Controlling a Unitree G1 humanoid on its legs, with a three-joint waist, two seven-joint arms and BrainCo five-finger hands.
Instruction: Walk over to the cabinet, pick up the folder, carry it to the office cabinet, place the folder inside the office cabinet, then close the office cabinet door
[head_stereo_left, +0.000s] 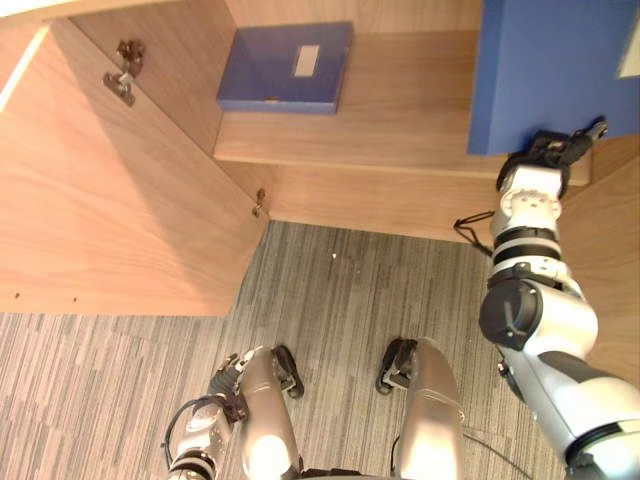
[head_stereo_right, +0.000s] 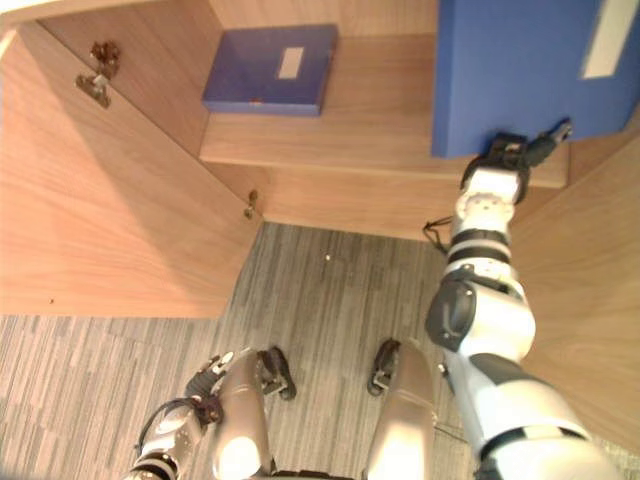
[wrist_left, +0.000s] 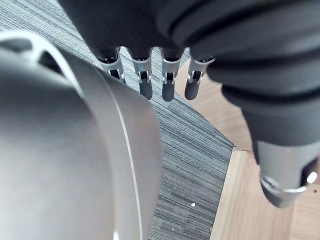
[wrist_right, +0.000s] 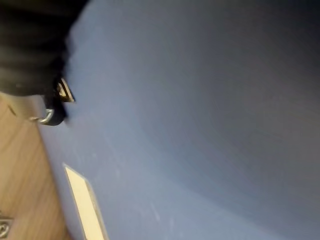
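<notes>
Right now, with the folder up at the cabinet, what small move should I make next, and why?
Probably ease the right hand forward: the folder it holds is tilted, face up, over the right part of the shelf, with bare shelf behind it, beside the flat folder.

Flat folder (head_stereo_left: 285, 68) on the shelf's (head_stereo_left: 400, 115) left, second folder (head_stereo_left: 555, 70) at its right edge, door (head_stereo_left: 110, 200) further left.

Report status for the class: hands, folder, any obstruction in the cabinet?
Left hand open, hanging low. Right hand gripping blue folder at shelf edge. Second folder lies on shelf, left of it; door open.
</notes>
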